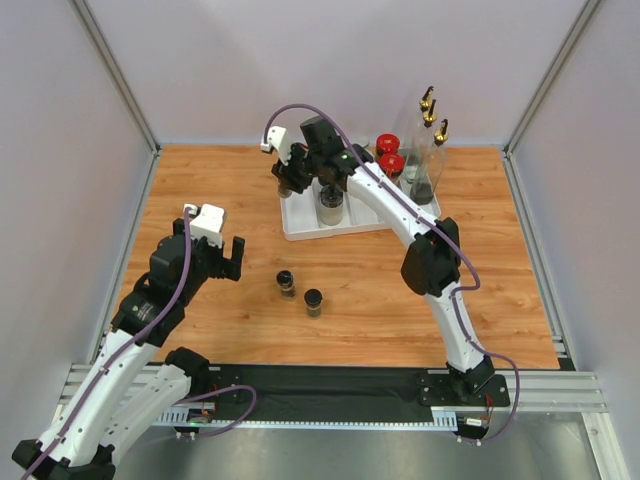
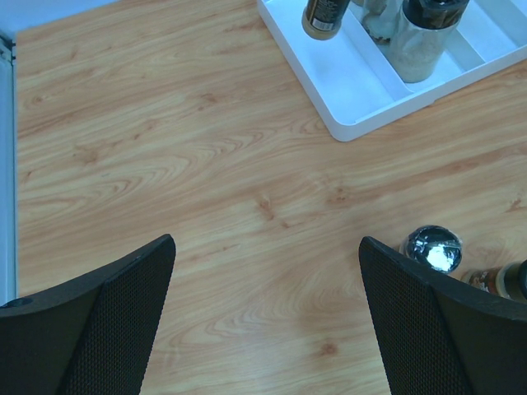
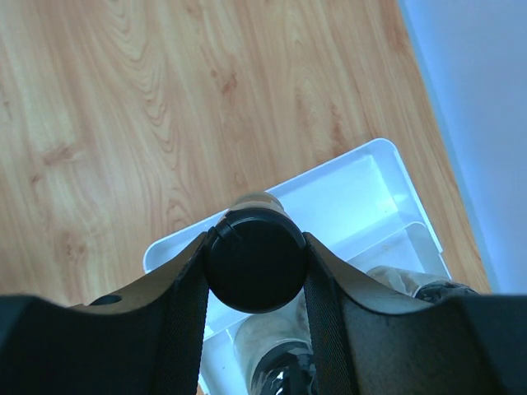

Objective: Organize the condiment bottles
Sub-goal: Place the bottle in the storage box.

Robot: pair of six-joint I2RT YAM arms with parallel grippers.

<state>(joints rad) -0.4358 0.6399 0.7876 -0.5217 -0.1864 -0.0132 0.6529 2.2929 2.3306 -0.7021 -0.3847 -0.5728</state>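
Observation:
My right gripper [image 1: 291,181] is shut on a small black-lidded jar [image 3: 255,260], jaws pressed on both sides of its lid, above the left end of the white divided tray [image 1: 300,230]. The tray's bare floor [image 3: 362,185] shows below the jar in the right wrist view. A medium jar [image 1: 331,204] stands in the tray. Two small black-lidded jars [image 1: 286,283] [image 1: 313,302] stand on the table. My left gripper [image 1: 226,261] is open and empty, left of them. In the left wrist view one of these jars [image 2: 434,248] sits beside the right finger [image 2: 412,321].
Red-capped jars [image 1: 389,153] and tall clear gold-spouted bottles [image 1: 431,135] stand in the right part of the tray. The tray's near corner [image 2: 350,123] shows in the left wrist view with two jars [image 2: 323,16] [image 2: 422,45] in it. Walls enclose three sides.

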